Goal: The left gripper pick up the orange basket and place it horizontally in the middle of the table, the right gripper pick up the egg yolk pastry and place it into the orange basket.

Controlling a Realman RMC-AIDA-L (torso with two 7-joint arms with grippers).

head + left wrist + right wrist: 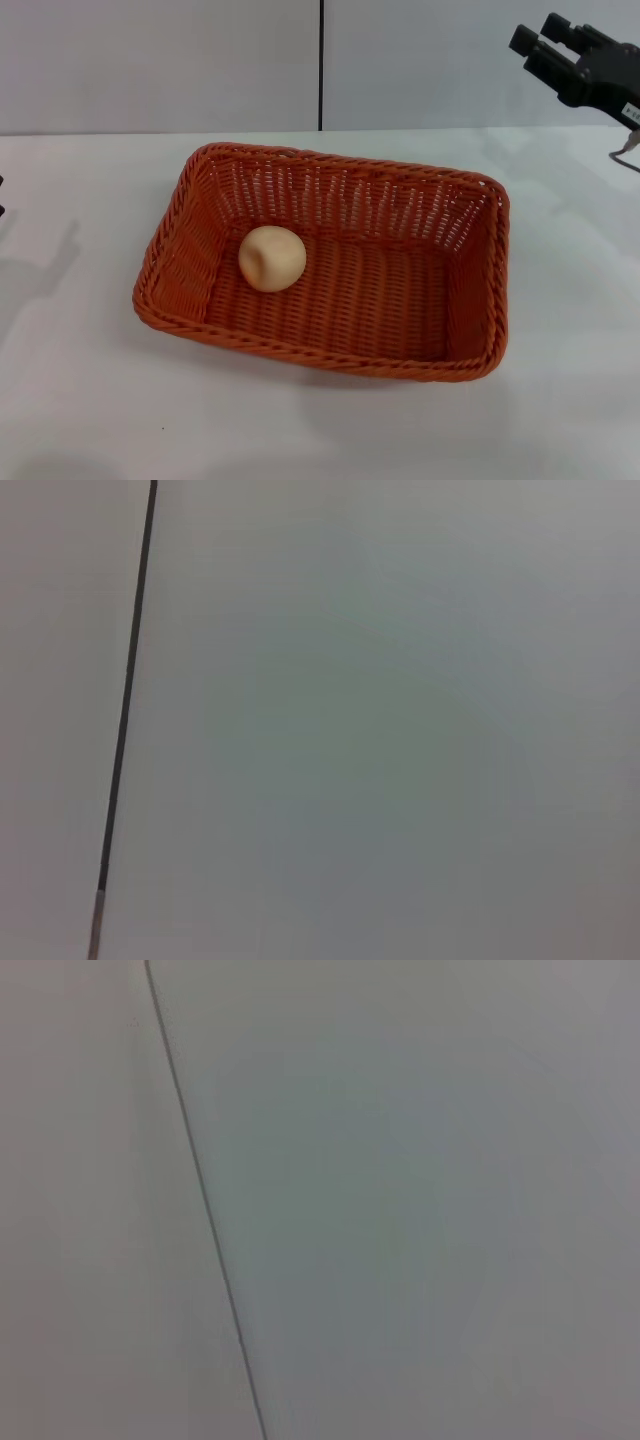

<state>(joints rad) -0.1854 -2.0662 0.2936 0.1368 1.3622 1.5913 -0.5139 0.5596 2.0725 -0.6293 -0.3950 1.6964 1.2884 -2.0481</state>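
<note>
Orange basket [330,275] set flat in the middle of the white table [90,400], long side running across, braided rim up, slightly skewed against the table's back edge. Inside the basket, on its floor toward the left end and a little toward the far wall, the pastry [272,258]: pale cream, rounded, a dimple showing, so seemingly lying underside up, though hard to be sure from the head view. Touching the woven floor, apart from every wall of the basket. Right hand [560,50] raised well above and behind the basket's far right corner, up against the grey panelled wall [200,60], black stubby fingers spread apart and holding nothing; small white label and a thin cable just beside it at the frame's edge. Left hand barely in view: only a dark sliver at the frame's left edge, well left of the basket, level with its far rim; cannot tell how far open it is or whether it grips anything. Faint shadow on the table left of the basket. Both wrist views filled with plain grey wall panel [400,730] crossed by a dark seam [125,700], likewise a thin seam [205,1210] in the right wrist view; no fingers seen in either.
</note>
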